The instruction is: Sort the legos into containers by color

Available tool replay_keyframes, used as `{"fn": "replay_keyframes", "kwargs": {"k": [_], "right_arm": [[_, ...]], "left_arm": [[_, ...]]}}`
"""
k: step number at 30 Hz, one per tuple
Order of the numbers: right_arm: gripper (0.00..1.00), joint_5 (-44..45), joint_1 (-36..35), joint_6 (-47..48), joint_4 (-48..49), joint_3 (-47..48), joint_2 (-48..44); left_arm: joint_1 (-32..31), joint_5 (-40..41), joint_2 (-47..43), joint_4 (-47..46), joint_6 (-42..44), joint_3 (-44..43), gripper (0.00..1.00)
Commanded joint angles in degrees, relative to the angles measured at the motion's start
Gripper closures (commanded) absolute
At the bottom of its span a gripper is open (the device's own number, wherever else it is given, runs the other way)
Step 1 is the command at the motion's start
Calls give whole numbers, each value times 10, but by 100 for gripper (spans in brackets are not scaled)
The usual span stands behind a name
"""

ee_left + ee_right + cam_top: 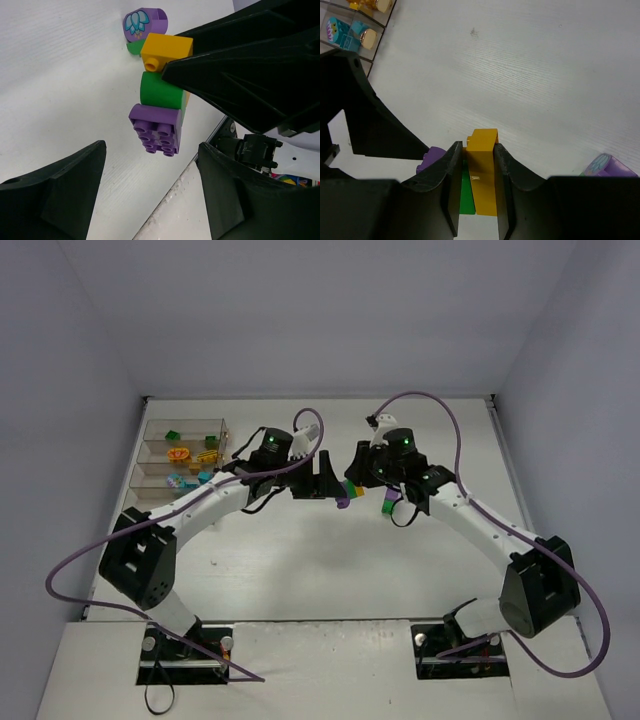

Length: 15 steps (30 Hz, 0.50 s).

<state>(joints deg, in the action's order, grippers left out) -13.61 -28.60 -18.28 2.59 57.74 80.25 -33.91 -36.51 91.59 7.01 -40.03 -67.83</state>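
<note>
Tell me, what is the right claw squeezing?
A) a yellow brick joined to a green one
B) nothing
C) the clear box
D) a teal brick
A: the right wrist view shows the right gripper shut on the yellow brick, with the green brick stuck beside it.

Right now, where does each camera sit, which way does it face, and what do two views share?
Top: above and behind, looking down on the table; left arm and right arm show whole.
Left wrist: on the left arm, facing the stack; its open fingers frame the view.
Right wrist: on the right arm, looking down its fingers, shut on the stack.
Shared: both wrist views show the stack.
</note>
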Motion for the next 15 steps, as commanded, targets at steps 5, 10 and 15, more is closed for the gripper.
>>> {"fn": "replay_keyframes", "kwargs": {"k": [5, 10, 15], "right_arm": [[100, -9, -1, -11, 48, -3, -37], [100, -8, -2, -12, 50, -13, -46], [100, -3, -1, -12, 51, -19, -53]], "left_arm": [[-15, -20, 10, -58, -25, -38, 35], [-17, -27, 18, -88, -41, -37, 48], [-19, -42, 25, -101, -51, -34, 81]]}}
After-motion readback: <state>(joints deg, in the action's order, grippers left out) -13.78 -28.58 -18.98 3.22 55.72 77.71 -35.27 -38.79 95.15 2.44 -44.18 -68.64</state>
